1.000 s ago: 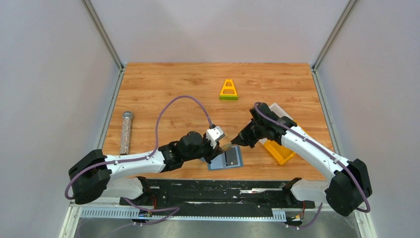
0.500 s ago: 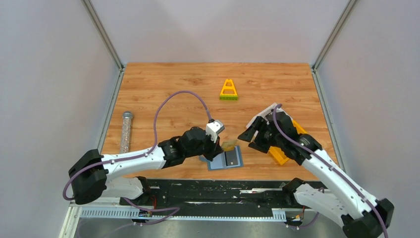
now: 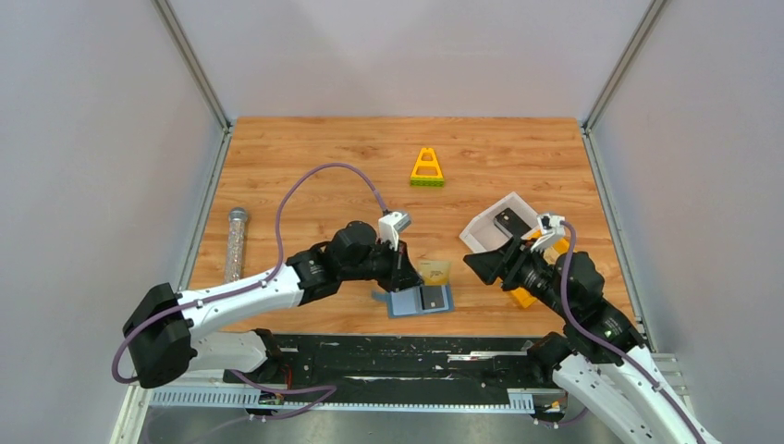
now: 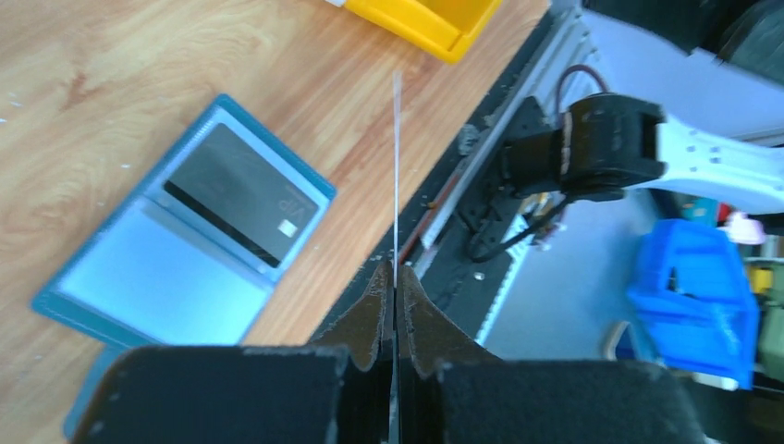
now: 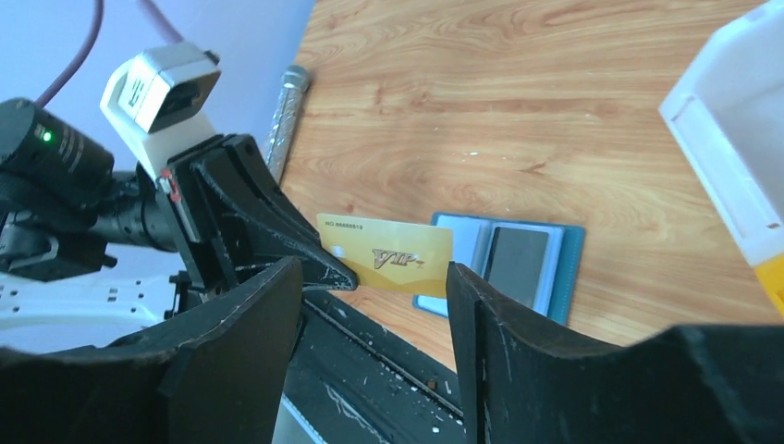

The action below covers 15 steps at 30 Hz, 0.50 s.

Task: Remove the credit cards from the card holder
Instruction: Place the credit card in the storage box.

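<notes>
The card holder point(image 3: 422, 302) lies open near the table's front edge, a flat slate-blue wallet point(image 4: 176, 254) point(image 5: 507, 264). A dark grey credit card point(image 4: 237, 196) point(image 5: 518, 266) sits in its right panel. My left gripper point(image 3: 407, 272) point(image 4: 395, 276) is shut on a gold credit card point(image 3: 433, 271) point(image 5: 388, 253), held just above the wallet and seen edge-on as a thin line point(image 4: 397, 166) in the left wrist view. My right gripper point(image 3: 473, 264) point(image 5: 370, 270) is open and empty, a short way right of the gold card and facing it.
A white bin point(image 3: 504, 222) point(image 5: 730, 157) and a yellow bin point(image 3: 520, 296) point(image 4: 416, 18) stand right of the wallet, the yellow one partly under my right arm. A yellow triangular toy point(image 3: 426, 168) sits at the back, and a clear tube point(image 3: 235, 245) lies at the left.
My right gripper opened and drew back to the right, uncovering the white bin. My left gripper stayed shut and lifted the gold card slightly higher above the wallet.
</notes>
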Tool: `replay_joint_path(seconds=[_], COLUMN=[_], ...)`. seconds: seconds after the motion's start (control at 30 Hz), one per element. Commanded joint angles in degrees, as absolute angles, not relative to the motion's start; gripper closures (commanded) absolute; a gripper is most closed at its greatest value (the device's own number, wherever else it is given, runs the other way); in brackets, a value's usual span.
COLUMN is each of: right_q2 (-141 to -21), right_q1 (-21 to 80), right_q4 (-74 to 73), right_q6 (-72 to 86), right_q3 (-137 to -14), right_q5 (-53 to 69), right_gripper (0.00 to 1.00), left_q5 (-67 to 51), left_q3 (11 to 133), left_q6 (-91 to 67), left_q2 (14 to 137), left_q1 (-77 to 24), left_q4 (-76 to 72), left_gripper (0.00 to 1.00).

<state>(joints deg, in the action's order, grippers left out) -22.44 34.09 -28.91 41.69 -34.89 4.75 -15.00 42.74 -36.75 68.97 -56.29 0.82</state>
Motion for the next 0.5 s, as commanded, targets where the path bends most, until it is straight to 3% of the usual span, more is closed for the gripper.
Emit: replay_joint_path(seconds=[0.0,0.47], right_q2=[-24.16,-28.78], right_q1=[34.15,33.71], right_q4=[-22.99,-13.98], right_q6=[39.86,44.45], right_q3=[-33.88,-28.52], right_q5=[12.32,20.7], right_gripper=[0.41,0.42], left_q5=[-22.17,-28.28], left_q3=[44.58,35.98], left_q6=[-46.14,-59.32], left_q2=[67.28,63.75], left_q1=[-54.5,-49.66], left_q4=[-2.95,-20.21], left_gripper=[1.0,1.0])
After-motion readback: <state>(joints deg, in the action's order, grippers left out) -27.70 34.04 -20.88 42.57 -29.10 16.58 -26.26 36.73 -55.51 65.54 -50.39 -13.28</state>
